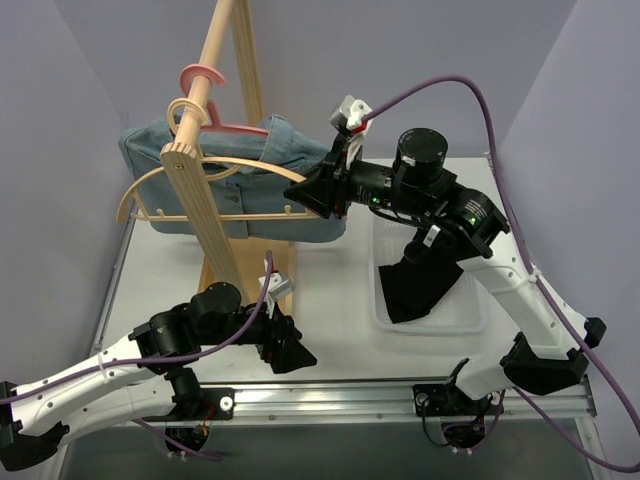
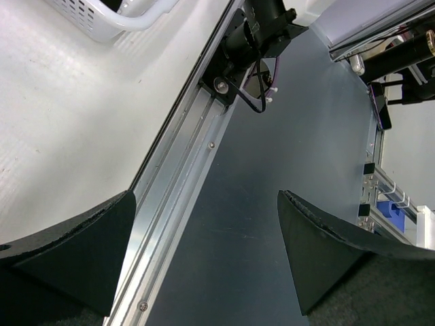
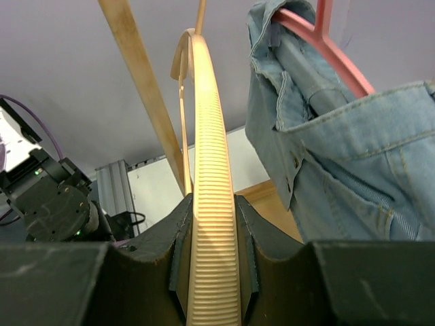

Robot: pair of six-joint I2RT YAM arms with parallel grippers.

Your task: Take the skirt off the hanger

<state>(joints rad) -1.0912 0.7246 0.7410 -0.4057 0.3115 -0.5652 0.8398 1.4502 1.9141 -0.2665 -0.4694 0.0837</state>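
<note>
**Operator:** Where is the skirt, and why is the right gripper there?

**Manual:** You find the skirt draped on the pink hanger, which hooks over the wooden pole above the desk. The right gripper is clenched on the ribbed arm of the wooden hanger just beside the denim, probably to steady or shift that hanger.

**Operator:** And the left gripper?

**Manual:** The left gripper is released, jaws wide apart. It sits low at the desk's near edge, well apart from the skirt, apparently on standby.

**Operator:** Orientation?

**Manual:** The waistband runs left to right along the hangers, crossing the pole. The hem points down.
</note>
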